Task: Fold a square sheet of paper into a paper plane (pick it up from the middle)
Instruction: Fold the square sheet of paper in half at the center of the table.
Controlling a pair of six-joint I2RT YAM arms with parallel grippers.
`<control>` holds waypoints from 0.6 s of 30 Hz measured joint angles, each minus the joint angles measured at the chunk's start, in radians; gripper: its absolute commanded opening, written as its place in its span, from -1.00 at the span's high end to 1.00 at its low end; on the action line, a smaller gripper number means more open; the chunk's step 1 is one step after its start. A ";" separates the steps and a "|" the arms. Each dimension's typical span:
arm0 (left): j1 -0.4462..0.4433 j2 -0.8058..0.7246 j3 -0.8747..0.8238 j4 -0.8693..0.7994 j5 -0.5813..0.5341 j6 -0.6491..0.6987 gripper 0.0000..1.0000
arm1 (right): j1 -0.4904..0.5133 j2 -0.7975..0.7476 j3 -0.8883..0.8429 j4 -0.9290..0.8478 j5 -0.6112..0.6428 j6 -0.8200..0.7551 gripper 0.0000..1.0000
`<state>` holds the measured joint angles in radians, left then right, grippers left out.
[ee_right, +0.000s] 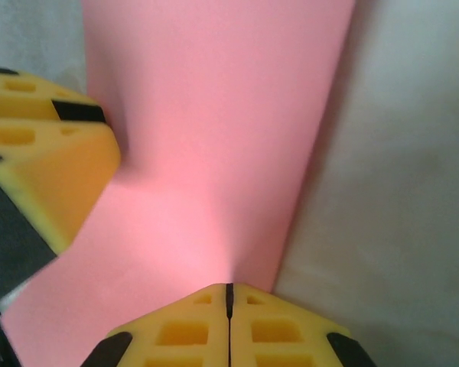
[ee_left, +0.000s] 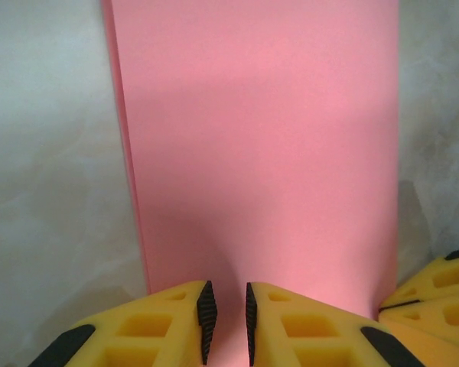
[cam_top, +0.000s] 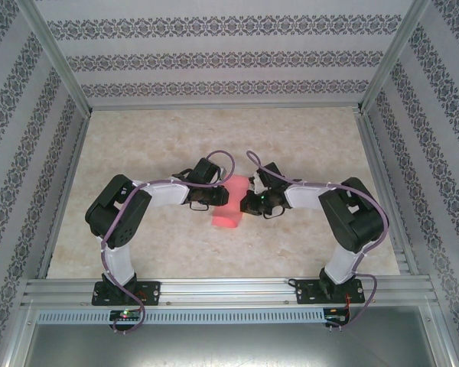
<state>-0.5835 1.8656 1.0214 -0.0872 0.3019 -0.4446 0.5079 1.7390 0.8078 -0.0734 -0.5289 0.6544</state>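
The square sheet of paper [cam_top: 224,218] lies on the table as a salmon-pink strip, doubled over, with two stacked edges along its left side in the left wrist view [ee_left: 268,153]. My left gripper [cam_top: 220,199] [ee_left: 226,298] hovers low over its middle, jaws a narrow gap apart, pink showing between the pads. My right gripper [cam_top: 245,205] [ee_right: 229,289] comes from the opposite side, shut, tips resting on the paper [ee_right: 214,138] close to its right edge. I cannot tell whether any paper is pinched there. Each wrist view catches the other gripper's yellow fingers [ee_left: 436,294] [ee_right: 50,160].
The marbled beige tabletop [cam_top: 153,145] is ringed by an aluminium frame [cam_top: 214,290] and patterned walls [cam_top: 229,57]. Both arms bend inward from their bases at the near rail, elbows out toward the sides.
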 measured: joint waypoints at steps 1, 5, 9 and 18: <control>0.000 0.000 0.000 0.000 0.000 0.000 0.51 | 0.001 -0.010 -0.008 -0.004 0.000 0.001 0.87; 0.000 0.000 0.000 0.000 0.000 0.000 0.52 | 0.001 -0.048 -0.047 0.012 -0.004 0.054 0.86; 0.000 0.000 0.000 -0.002 0.000 0.000 0.51 | 0.008 -0.051 -0.060 0.098 -0.014 0.134 0.85; 0.000 0.000 0.000 -0.002 0.000 0.000 0.51 | 0.048 0.025 -0.003 0.126 -0.019 0.158 0.85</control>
<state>-0.5835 1.8656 1.0218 -0.0891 0.3019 -0.4450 0.5564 1.7638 0.8043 0.0521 -0.5480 0.8124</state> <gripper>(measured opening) 0.243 0.079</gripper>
